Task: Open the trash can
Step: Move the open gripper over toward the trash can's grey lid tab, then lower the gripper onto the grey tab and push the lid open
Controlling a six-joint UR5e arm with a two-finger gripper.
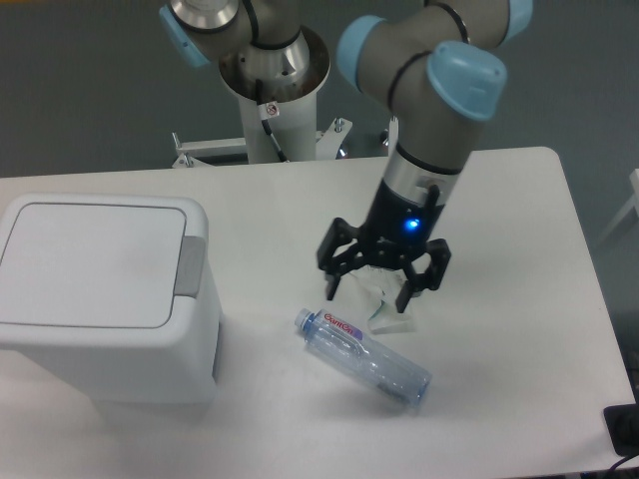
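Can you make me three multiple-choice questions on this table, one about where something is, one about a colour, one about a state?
1. Where does the bottle lie?
A. right of the trash can
B. on the lid
C. in the gripper

2. What colour is the button on the can's rim?
A. red
B. grey
C. blue

3. How is the lid?
A. raised
C. removed
B. shut flat

Answers: 1 A, it lies on the table beside the can. 2 B, the strip at the lid's edge is grey. 3 B, the lid sits level; the open gripper hangs away from it, above the wrapper.
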